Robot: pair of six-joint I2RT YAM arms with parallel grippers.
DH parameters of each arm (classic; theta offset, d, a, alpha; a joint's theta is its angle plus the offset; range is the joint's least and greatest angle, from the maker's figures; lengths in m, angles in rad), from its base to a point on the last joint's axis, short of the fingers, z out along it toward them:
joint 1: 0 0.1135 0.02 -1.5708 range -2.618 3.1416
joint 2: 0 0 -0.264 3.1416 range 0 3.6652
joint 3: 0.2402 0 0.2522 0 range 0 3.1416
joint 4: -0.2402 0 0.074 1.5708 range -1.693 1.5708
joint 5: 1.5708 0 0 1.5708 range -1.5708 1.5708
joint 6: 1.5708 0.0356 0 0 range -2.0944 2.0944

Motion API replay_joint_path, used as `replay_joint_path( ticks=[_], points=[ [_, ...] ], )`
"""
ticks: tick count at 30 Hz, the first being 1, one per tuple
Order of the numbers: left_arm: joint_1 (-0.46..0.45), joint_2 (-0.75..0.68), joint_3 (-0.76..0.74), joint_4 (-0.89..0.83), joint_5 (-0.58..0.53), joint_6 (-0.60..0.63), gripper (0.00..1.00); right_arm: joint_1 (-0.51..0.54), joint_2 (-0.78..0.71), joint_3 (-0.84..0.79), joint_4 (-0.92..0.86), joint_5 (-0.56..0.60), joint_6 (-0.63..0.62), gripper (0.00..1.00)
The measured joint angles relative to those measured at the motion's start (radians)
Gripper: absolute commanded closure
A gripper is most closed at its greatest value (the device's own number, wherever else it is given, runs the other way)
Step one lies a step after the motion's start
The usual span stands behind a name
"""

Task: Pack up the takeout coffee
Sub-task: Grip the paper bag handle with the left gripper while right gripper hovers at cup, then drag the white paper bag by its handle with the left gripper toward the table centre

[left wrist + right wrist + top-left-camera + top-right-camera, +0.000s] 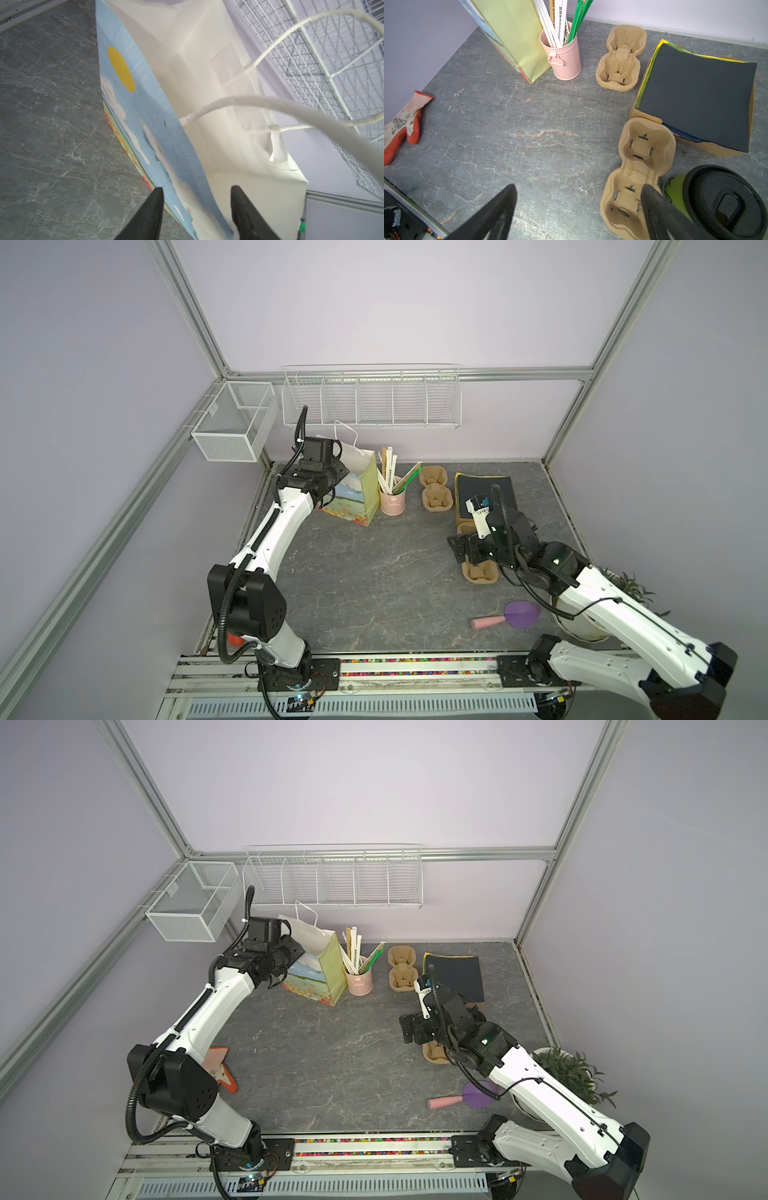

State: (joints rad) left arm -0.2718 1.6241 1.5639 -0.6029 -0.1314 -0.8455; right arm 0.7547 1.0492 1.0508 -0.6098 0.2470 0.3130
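nearest: right gripper (577, 214), jaws wide, nothing held, well above the grey table (529, 135). just beside its outer finger: coffee cup (675, 193), green wall and black lid (724, 205), shown by the right wrist view only, hidden under the arm in both top views. upright or leaning: cannot tell. just beside the cup: brown cup tray (637, 176), both wells empty.

risks here: a grab of air or of the tray rim, from closing with no sideways shift first. a tipped cup, from a nudge by one finger. a buckled paper wall and a popped lid, from too hard a squeeze. firmness of the lid's fit: cannot tell, so perhaps a spill.

further back: pink bucket (392, 502) of straws, just beside the paper bag (357, 497). at the bag: left gripper (197, 188), jaws about half apart, astride the printed front wall, one finger outside and one inside, seemingly no pinch yet.

risks there: a dragged or toppled bag against the bucket, from a pull on that thin wall. a snagged cup on the way in, from the loose white handle (270, 101) across the mouth.
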Motion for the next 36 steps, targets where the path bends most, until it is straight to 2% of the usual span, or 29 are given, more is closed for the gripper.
replay_joint_path(
  ticks=[8, 22, 36],
  points=[
    [0.010, -0.013, 0.000, -0.003, -0.002, 0.032, 0.61, 0.009, 0.000, 0.000, 0.000, 0.005, 0.000, 0.04],
    [0.032, -0.042, 0.000, -0.024, -0.002, 0.075, 0.86, 0.026, 0.010, 0.000, 0.000, 0.023, 0.000, 0.04],
    [0.072, -0.074, -0.032, -0.031, 0.016, 0.097, 0.96, 0.037, 0.016, 0.000, 0.000, 0.033, 0.000, 0.04]
  ],
)
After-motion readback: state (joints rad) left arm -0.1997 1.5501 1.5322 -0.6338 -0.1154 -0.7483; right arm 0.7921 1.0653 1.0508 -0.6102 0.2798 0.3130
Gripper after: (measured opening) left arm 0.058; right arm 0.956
